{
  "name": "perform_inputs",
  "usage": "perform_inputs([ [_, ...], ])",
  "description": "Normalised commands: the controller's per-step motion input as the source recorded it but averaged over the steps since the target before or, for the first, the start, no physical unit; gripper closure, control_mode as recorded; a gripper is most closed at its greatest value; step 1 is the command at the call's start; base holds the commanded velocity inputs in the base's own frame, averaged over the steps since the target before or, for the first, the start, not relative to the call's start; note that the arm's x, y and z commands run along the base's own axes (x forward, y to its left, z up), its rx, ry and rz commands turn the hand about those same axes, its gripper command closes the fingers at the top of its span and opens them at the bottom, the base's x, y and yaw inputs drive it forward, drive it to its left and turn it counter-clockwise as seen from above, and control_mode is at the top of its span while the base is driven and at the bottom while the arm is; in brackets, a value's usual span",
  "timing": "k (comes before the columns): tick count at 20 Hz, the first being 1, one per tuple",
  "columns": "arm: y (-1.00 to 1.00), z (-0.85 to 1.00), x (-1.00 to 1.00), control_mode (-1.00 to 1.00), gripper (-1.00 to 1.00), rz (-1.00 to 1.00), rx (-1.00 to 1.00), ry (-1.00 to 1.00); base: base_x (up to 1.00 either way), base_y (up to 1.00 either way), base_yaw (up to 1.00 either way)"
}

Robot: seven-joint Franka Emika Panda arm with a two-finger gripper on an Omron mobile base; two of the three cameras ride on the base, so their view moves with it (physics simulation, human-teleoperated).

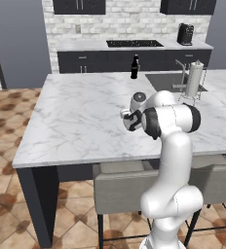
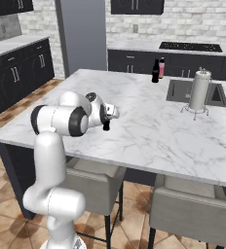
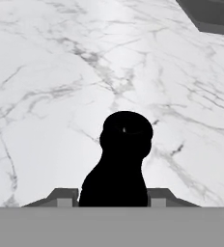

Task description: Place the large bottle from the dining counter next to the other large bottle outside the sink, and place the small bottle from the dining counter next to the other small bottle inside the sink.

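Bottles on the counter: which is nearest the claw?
The small black bottle, gripped in the claw; the tall dark bottle and pink bottle stand far off by the sink.

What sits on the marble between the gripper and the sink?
Nothing: in the right base view the dining counter is bare marble from the gripper, closed on a small dark bottle, to the sink.

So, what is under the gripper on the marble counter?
A small black bottle on the marble counter, with the gripper shut on it. The bottle's base cannot be seen: the gripper covers it.
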Motion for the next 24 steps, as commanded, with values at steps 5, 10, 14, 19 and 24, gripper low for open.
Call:
perform_inputs([
  [5, 0.0, 0.36, -0.09, -1.0, 1.0, 0.0, 0.0, -0.08, 0.0, 0.0, 0.0],
  [10, 0.0, 0.08, -0.38, -1.0, 1.0, 0.0, 0.0, -0.09, 0.0, 0.0, 0.0],
  [14, 0.0, 0.0, -0.42, -1.0, 1.0, 0.0, 0.0, -0.1, 0.0, 0.0, 0.0],
  [19, 0.0, 0.0, -0.27, -1.0, 1.0, 0.0, 0.0, -0.06, 0.0, 0.0, 0.0],
  [24, 0.0, 0.0, 0.0, 1.0, 1.0, 0.0, 0.0, 0.0, -0.13, 0.22, 0.0],
])
